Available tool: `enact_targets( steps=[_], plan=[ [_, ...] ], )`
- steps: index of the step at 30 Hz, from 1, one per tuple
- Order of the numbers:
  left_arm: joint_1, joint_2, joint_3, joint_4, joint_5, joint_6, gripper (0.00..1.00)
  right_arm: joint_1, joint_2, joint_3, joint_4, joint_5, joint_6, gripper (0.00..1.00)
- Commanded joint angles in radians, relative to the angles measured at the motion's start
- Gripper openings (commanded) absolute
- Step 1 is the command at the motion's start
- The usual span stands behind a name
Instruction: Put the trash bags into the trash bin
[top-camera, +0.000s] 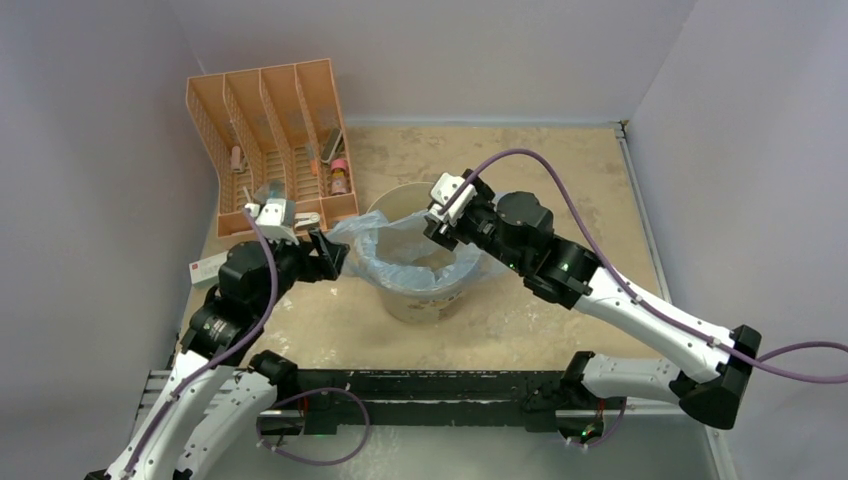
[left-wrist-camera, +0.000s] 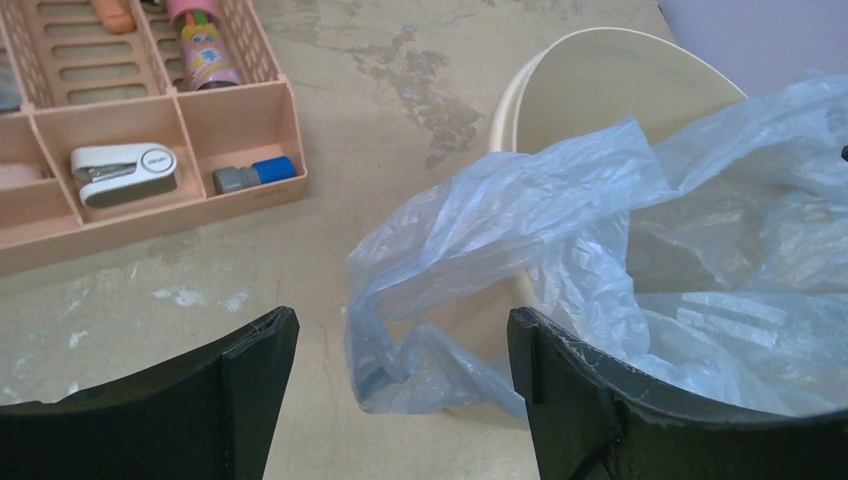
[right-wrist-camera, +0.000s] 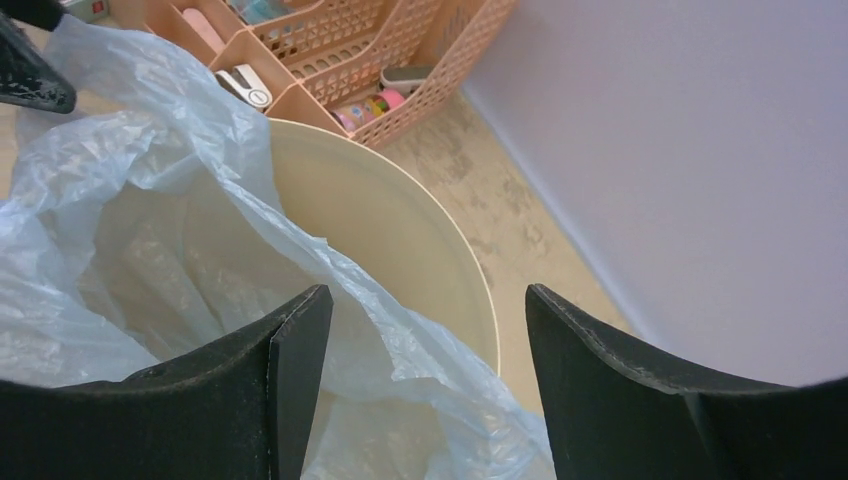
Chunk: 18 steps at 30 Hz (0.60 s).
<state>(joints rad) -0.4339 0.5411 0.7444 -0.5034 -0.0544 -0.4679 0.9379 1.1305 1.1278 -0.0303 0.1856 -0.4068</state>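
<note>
The light-blue trash bag (top-camera: 392, 240) sits mostly inside the cream trash bin (top-camera: 425, 300), spread over its opening, with a loose flap hanging over the left rim. My left gripper (top-camera: 328, 252) is open beside the bin's left side, and the hanging flap (left-wrist-camera: 420, 350) lies between its fingers without being gripped. My right gripper (top-camera: 440, 232) is open over the bin's far right rim. In the right wrist view the bag's edge (right-wrist-camera: 400, 330) and the bin's inner wall (right-wrist-camera: 370, 215) lie below the open right gripper (right-wrist-camera: 428, 295).
An orange slotted organizer rack (top-camera: 270, 140) with a stapler (left-wrist-camera: 122, 170) and small items stands at the back left. A white box (top-camera: 208, 268) lies at the left table edge. Grey walls close in the back and both sides.
</note>
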Motion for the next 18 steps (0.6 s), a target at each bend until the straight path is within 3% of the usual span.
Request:
enact_targets(
  steps=[1,4,11,18],
  plan=[
    [0.003,-0.009,0.045,0.102,0.120,0.175,0.77,0.005,-0.050,0.031,0.021,-0.089,-0.154,0.73],
    [0.003,0.016,0.074,0.132,0.233,0.273,0.77,0.005,-0.033,0.052,-0.064,-0.101,-0.164,0.66],
    [0.003,0.161,0.187,0.028,0.345,0.450,0.77,0.001,0.018,0.079,-0.176,-0.088,-0.154,0.65],
    [0.005,0.225,0.260,0.004,0.257,0.463,0.68,-0.010,0.029,0.093,-0.147,-0.081,-0.176,0.64]
  ],
)
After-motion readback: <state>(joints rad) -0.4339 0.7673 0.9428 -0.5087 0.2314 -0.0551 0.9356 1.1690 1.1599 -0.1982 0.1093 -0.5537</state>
